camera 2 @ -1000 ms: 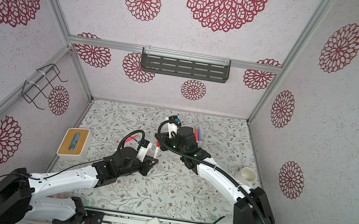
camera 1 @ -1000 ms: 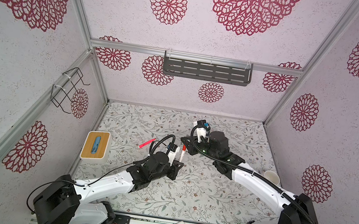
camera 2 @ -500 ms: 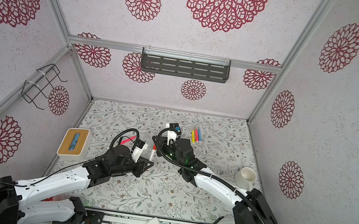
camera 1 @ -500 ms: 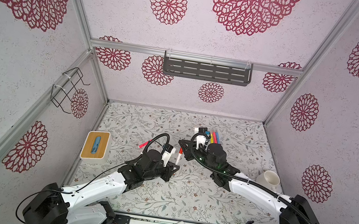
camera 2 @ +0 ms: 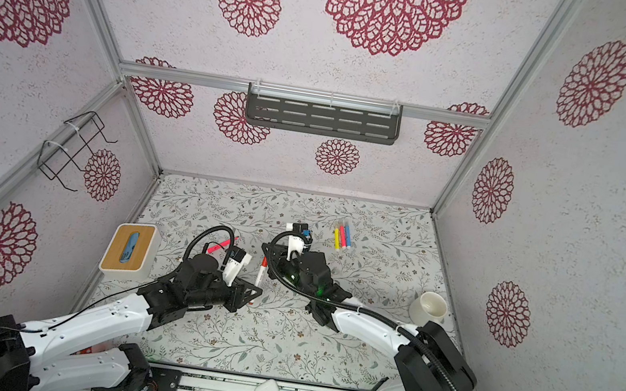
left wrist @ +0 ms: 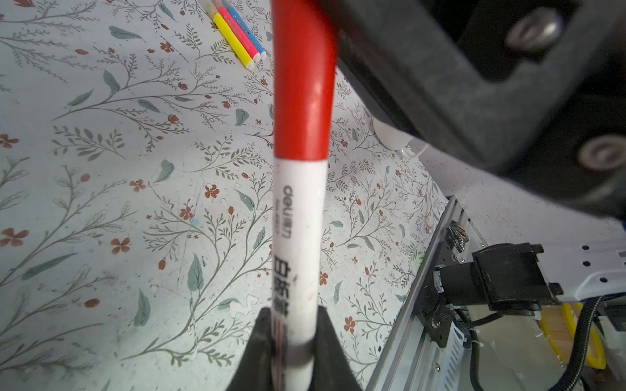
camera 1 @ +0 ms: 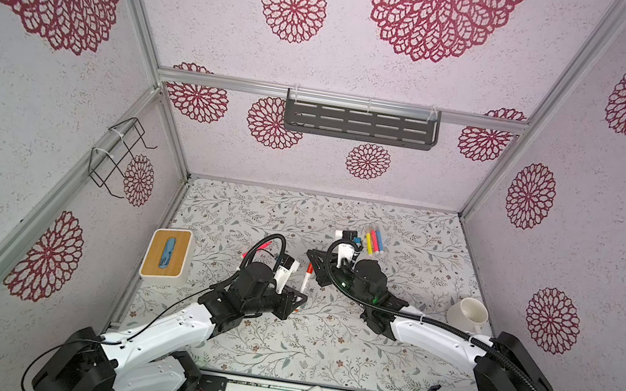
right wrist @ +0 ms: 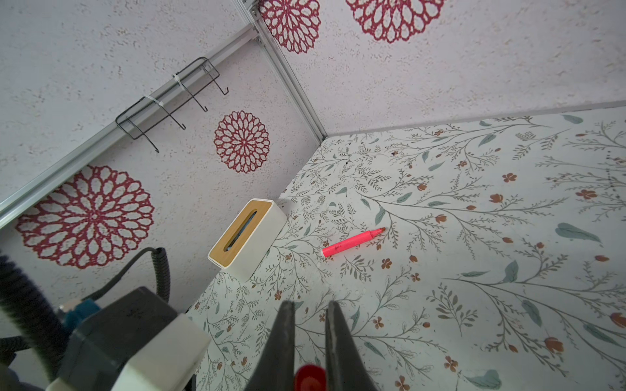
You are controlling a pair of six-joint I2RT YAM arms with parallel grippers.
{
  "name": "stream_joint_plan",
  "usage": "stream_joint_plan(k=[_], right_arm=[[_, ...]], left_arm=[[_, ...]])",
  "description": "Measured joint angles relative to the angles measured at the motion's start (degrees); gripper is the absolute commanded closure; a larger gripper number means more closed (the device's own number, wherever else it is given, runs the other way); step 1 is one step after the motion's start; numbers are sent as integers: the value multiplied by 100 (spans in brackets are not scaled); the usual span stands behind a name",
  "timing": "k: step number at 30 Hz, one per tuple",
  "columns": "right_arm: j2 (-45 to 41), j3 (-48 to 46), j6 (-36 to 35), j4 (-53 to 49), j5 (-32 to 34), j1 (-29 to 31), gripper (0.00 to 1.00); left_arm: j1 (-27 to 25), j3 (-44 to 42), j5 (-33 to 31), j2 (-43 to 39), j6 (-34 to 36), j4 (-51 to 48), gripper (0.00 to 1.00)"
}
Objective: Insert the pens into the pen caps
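A white-bodied pen (left wrist: 298, 237) with a red pen cap (left wrist: 303, 84) over its far end hangs above the middle of the table. My left gripper (left wrist: 294, 342) is shut on its white body. My right gripper (right wrist: 310, 338) is shut on the red pen cap (right wrist: 310, 377). Both top views show the pen (camera 1: 304, 281) (camera 2: 258, 276) between the left gripper (camera 1: 297, 301) (camera 2: 252, 294) and the right gripper (camera 1: 312, 266) (camera 2: 267, 259). A pink pen (right wrist: 352, 242) (camera 2: 220, 245) lies uncapped on the table to the left. Three capped pens (camera 1: 373, 242) (camera 2: 342, 238), yellow, pink and blue, lie together at the back.
A white tissue box with a wooden lid (camera 1: 167, 254) (right wrist: 247, 233) stands at the left wall. A white mug (camera 1: 468, 314) sits at the right. A dark shelf (camera 1: 360, 123) hangs on the back wall and a wire rack (camera 1: 120, 153) on the left wall.
The right arm has drawn nearer and lower, uncovering the three pens at the back. The left arm has sunk a little. Both grippers stay shut on the pen and its cap.
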Motion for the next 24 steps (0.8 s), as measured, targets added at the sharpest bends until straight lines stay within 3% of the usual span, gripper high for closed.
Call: stream_joint_plan(k=[3,7,11,17,20,24], right_arm=[[11,-94,13,-4,-155,66,100],[278,-619,111,-846,-835,645,100],[514,-837,136,-1633,-1307,890,100],[26,-614,11,-2020,-1300,774,100],[-435,-588,-116,-2177,-1268,632,89],[-1029,-588,-348,-2490,-1222,339,67]], left_arm=[[197,-68,-125,0,-254,249,100],[721,153,-590,-142,-413,1661,100],[723,372,-673,-295,-442,2621,100],[723,238,-708,-334,-466,2909,100],[723,175,-710,-398,-463,2754,100],[723,173,-715,-562,-422,2601,100]])
